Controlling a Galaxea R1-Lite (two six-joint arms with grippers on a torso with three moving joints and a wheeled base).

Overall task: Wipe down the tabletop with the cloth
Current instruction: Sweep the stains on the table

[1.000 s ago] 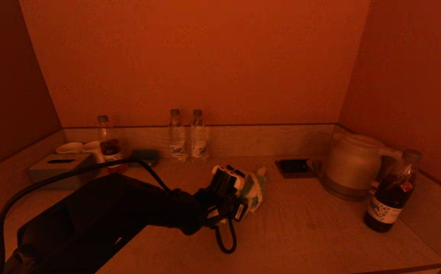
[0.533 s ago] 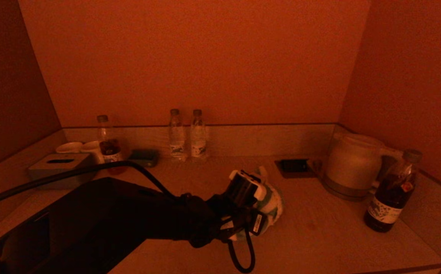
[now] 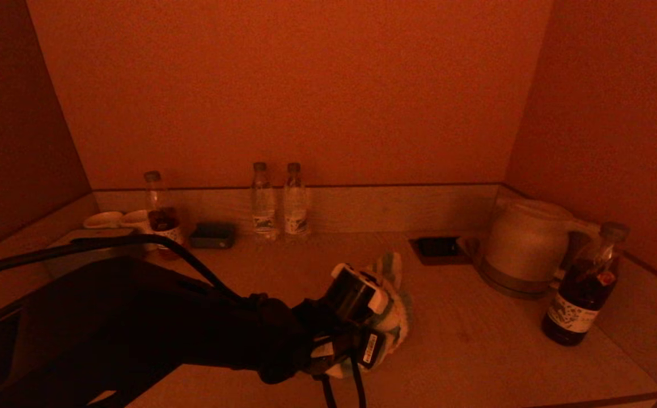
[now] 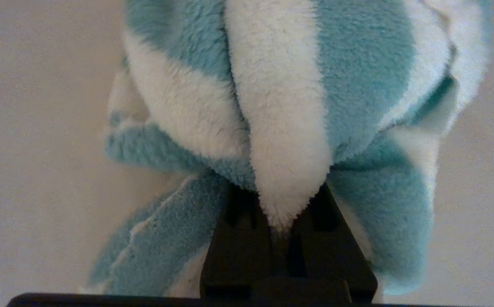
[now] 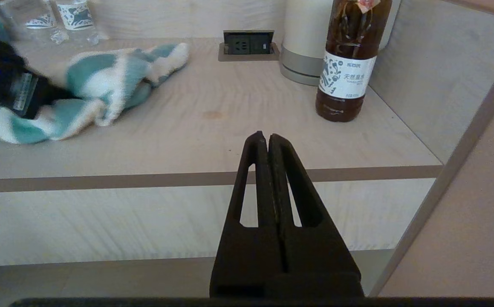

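The left pincer (image 3: pixel 388 317) is clamped on a bunched blue-and-white striped cloth (image 3: pixel 393 303), a fold of it squeezed between the closed fingers, and it is pressing the bundle down on the worktop (image 3: pixel 475 351) a little in front of the middle. The cloth is crumpled into a lump rather than spread flat, with one corner sticking up toward the back wall.

The right pincer (image 5: pixel 268 140) is closed on nothing and hangs off the front edge of the worktop, out of the way.

What worries me is the clutter on the far side of the cloth. A kettle (image 3: pixel 524 246) and a dark bottle (image 3: pixel 583 286) stand on the right, with a recessed socket (image 3: pixel 439 247) between the kettle and the cloth. Two water bottles (image 3: pixel 277 201) stand along the back. A wide sweep to the right could catch the tall dark bottle and tip it, since it stands near the open wiping area. A trailing cloth end might also snag on the socket's rim. And with so little cloth gripped, hard rubbing could pull it loose.
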